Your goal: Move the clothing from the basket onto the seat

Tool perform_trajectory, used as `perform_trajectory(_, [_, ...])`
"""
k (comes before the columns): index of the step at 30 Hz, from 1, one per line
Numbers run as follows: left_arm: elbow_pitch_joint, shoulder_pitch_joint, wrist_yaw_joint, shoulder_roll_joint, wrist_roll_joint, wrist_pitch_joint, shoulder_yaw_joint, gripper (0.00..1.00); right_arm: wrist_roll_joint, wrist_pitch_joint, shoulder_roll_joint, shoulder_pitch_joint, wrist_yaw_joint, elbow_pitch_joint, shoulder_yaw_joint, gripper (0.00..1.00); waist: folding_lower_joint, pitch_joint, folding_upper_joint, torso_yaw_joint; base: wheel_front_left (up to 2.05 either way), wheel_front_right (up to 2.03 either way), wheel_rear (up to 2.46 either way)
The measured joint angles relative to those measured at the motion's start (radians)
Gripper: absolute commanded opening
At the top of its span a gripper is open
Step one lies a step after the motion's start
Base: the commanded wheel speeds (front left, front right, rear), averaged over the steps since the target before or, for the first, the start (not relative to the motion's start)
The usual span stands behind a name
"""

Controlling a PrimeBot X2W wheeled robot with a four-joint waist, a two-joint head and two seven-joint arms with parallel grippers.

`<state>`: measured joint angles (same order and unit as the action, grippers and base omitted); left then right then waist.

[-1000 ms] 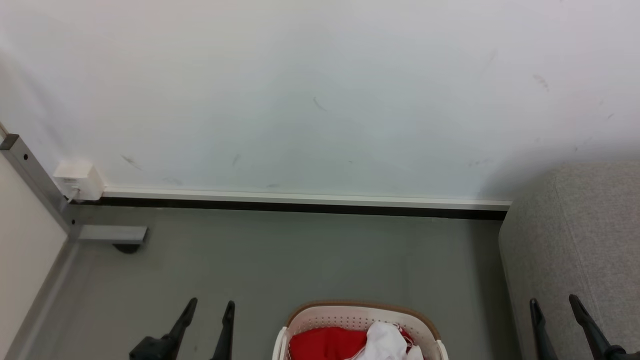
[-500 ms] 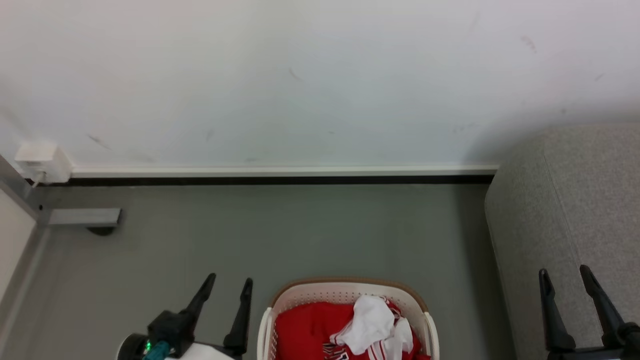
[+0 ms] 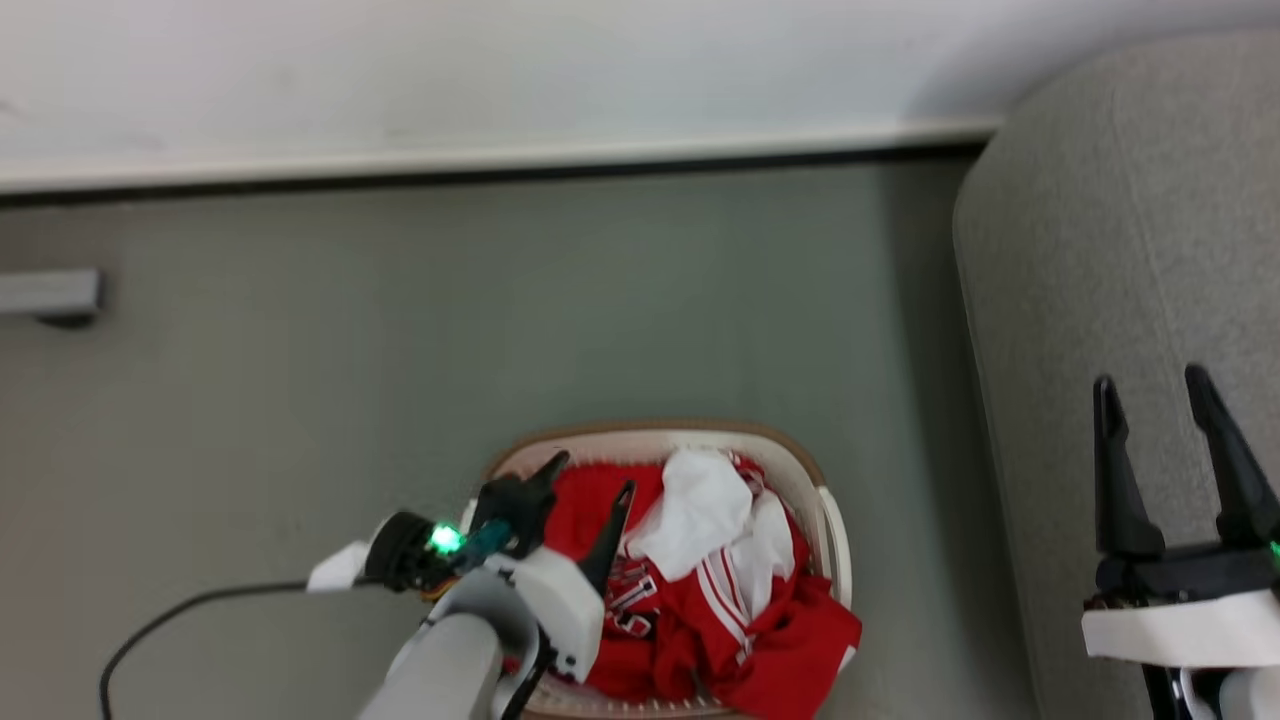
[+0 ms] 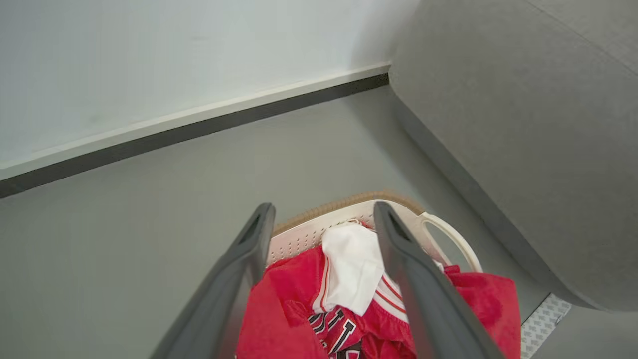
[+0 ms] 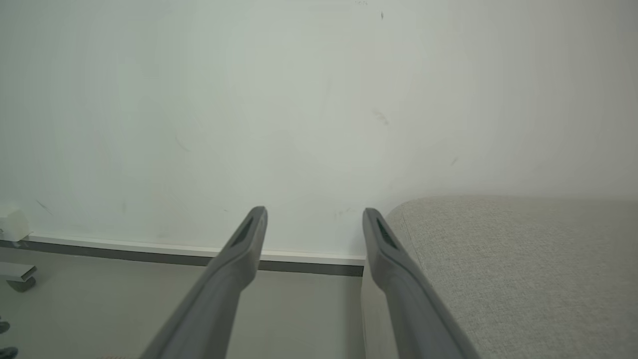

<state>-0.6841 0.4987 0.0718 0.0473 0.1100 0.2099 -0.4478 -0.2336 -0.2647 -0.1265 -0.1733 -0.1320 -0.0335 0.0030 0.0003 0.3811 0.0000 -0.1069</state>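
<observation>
Left end effector now above crumpled red, white-striped clothing, seemingly apart.

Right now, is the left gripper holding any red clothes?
No, the left gripper is open above the clothing in the basket, gripping nothing.

Right gripper stood with jaws spread and nothing between them, pointed at a scuffed white wall. Seat lay at right. Skirting bordered grey floor.
</observation>
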Motion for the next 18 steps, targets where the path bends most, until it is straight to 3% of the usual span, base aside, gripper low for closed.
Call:
perform_trajectory(10, [-0.237,0.210,-0.161,0.000,0.017,-0.260,-0.188,1.00,-0.016,0.000,0.024,-0.109,0.000,0.050,0.044,1.00,0.0001,0.186,0.0000,-0.055,0.00,0.00,0.00])
perform_trajectory(18, [-0.357,0.285,-0.200,0.000,0.035,-0.378,-0.263,1.00,-0.043,0.000,0.052,-0.135,0.000,0.062,0.069,1.00,-0.0001,0.238,0.0000,-0.097,0.00,0.00,0.00])
